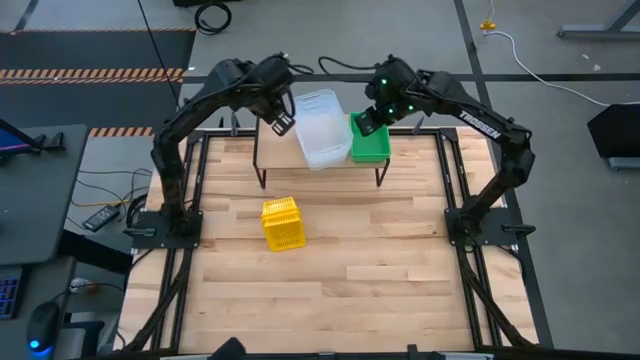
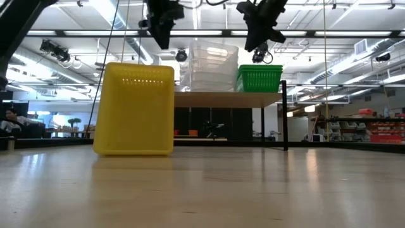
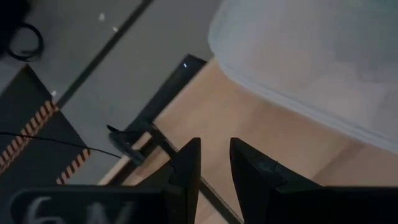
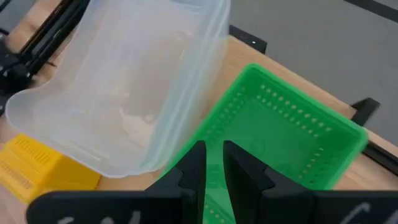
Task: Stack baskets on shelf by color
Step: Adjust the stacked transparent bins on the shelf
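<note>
The shelf (image 1: 270, 138) stands at the table's far side. On its middle rests a stack of clear baskets (image 1: 320, 130) (image 2: 209, 63), turned slightly askew. Right beside it, on the shelf's right end, sits a green basket (image 1: 372, 146) (image 4: 286, 130). A yellow basket (image 1: 283, 222) (image 2: 134, 107) stands tall on the tabletop, nearer than the shelf. My left gripper (image 1: 282, 122) (image 3: 214, 146) hovers over the shelf's bare left end, beside the clear stack, with a narrow gap and nothing in it. My right gripper (image 1: 370, 122) (image 4: 214, 149) hangs above the green basket's left rim, narrowly open and clear of it.
The shelf's thin black legs (image 1: 262, 180) stand on the tabletop. Bare wood (image 1: 380, 270) lies to the near side and the right of the yellow basket. Black frame rails (image 1: 452, 180) run along the table's sides. Cables lie on the floor beyond the far edge.
</note>
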`<state>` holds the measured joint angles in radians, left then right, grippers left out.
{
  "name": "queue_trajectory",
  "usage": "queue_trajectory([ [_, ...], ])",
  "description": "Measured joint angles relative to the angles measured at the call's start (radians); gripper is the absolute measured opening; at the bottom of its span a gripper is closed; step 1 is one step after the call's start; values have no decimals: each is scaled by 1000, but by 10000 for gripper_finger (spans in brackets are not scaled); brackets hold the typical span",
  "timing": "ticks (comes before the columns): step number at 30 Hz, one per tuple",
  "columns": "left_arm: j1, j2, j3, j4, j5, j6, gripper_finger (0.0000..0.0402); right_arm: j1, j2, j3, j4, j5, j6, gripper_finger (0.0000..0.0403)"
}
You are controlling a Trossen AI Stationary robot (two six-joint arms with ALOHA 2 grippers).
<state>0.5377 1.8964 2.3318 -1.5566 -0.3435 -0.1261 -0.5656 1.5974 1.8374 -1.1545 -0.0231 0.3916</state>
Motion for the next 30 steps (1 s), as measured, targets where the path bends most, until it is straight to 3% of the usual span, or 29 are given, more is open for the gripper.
queue_trajectory([
  [9,-3,100,0,-9,34,7,93,44,29,-22,27,-15,6,47],
  [16,-1,126,0,32,34,41,94,62,39,-67,112,-78,49,44],
  [30,4,154,0,145,58,60,94,101,39,-68,133,-93,69,43],
])
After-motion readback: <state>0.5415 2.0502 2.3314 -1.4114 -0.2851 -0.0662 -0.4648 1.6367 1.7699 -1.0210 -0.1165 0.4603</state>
